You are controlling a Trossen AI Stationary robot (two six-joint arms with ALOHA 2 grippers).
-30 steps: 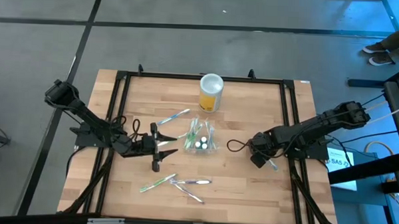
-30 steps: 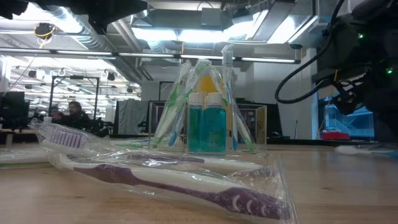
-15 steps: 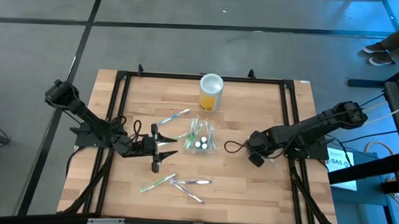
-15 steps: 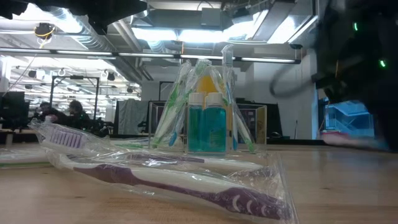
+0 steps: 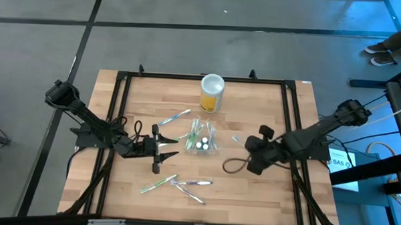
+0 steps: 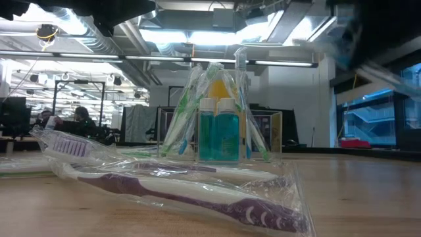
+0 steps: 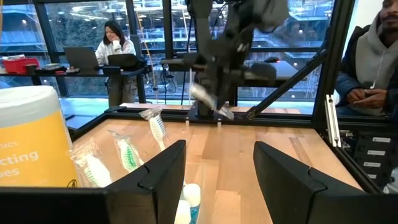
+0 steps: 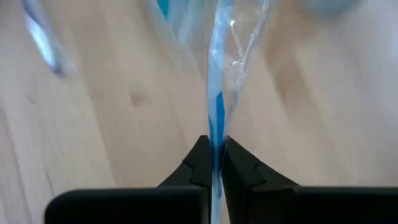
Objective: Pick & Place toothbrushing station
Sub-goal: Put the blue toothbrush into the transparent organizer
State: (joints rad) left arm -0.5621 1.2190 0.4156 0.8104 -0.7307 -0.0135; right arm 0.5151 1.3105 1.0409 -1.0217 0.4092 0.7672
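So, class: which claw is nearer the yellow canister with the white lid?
Left. The left claw sits just beside and below the yellow canister, open. The right claw is farther off on the other side, shut on a wrapped toothbrush.

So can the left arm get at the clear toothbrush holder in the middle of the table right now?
Probably yes. The left gripper sits open just beside the clear holder, fingers pointing at it, with only a loose toothbrush between. The right gripper holds a wrapped toothbrush on the holder's far side.
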